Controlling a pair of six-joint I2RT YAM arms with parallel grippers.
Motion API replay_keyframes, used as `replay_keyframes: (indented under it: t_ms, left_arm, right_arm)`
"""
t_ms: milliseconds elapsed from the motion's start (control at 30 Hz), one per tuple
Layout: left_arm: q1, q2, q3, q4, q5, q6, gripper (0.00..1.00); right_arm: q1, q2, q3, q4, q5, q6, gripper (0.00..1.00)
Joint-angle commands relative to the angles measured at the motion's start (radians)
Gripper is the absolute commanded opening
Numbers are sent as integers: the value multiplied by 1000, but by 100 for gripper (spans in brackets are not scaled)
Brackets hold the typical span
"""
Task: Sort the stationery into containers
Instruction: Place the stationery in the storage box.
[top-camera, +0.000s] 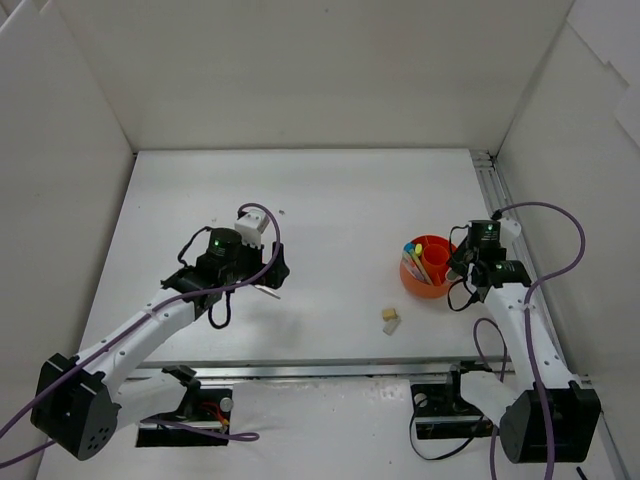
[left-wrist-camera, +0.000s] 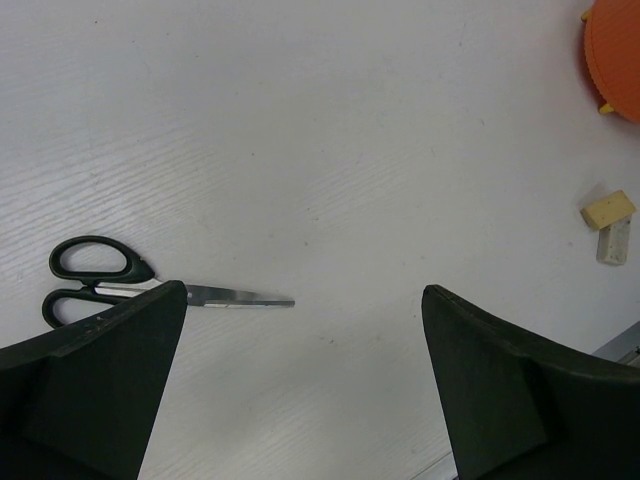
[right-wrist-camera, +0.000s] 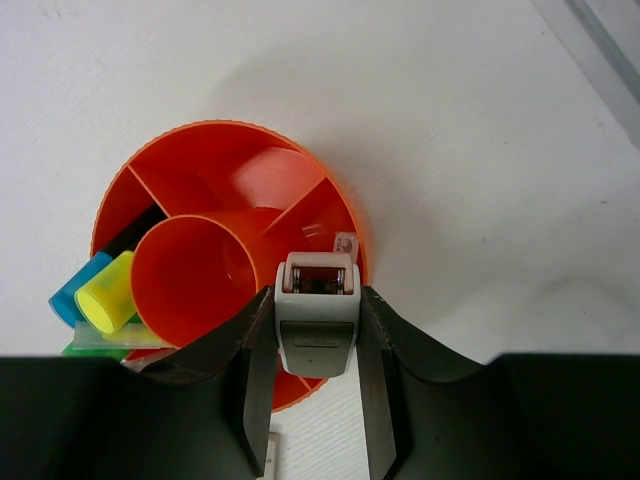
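R claw (right-wrist-camera: 317, 300) clamps white item (right-wrist-camera: 317, 335) over pot (right-wrist-camera: 200, 165) rim, highlighters (right-wrist-camera: 100, 295) inside; L claw (left-wrist-camera: 304, 290) gapes wide above tabletop (left-wrist-camera: 300, 120) by scissors (left-wrist-camera: 100, 285), w/ two erasers (left-wrist-camera: 609, 211) lying loose near pot.

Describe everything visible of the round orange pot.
The round orange-red plastic pot stands upright on the white table, right of centre. Thin walls run from a central tube to its rim, forming compartments. One holds blue- and yellow-capped highlighters. The right tool hangs over its edge, shut on a small white plastic cartridge; contact with the pot is unclear.
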Motion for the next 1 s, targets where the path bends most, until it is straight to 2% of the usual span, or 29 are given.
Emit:
replay_keyframes:
  t_ms: [0, 233, 367, 400, 433, 500, 567, 733, 833, 867, 900, 933, 967]
  left_arm:
    - [10, -2, 26, 40, 16, -8, 100]
    - [19, 7, 32, 23, 4, -11, 99]
    - [19, -5, 29, 23, 5, -11, 99]
    - [19, -7, 26, 23, 4, -11, 99]
    - [19, -10, 26, 18, 4, -9, 100]
    - [19, -15, 23, 17, 2, -9, 99]
    - [19, -22, 22, 15, 7, -9, 100]
    - [19, -30, 20, 15, 15, -11, 100]
    - [19, -36, 21, 11, 21, -12, 99]
    - [19, -39, 21, 11, 22, -14, 99]
    - [19, -42, 23, 7, 24, -17, 99]
    - [19, -45, 21, 7, 27, -18, 100]
    - [19, -53, 21, 6, 28, -20, 99]
  right_arm:
    - [-39, 30, -3, 95, -100, 13, 0]
    - [-65, 87, -19, 126, -140, 35, 1]
    - [-62, 90, -20, 126, -120, 48, 20]
    - [-65, 84, -20, 124, -120, 47, 21]
    - [-64, 81, -23, 124, -121, 47, 28]
    - [-64, 60, -23, 124, -126, 48, 34]
    - [-65, 28, -26, 124, -133, 50, 45]
    - [-64, -43, -10, 109, -124, 33, 56]
    - [-53, -89, 12, 92, -127, -7, 59]
    - [-44, -115, 17, 78, -121, -13, 67]
    - [-20, -124, 24, 72, -115, -28, 71]
    - [-4, -135, 39, 66, -109, -65, 98]
    - [55, -156, 47, 49, -103, -76, 98]
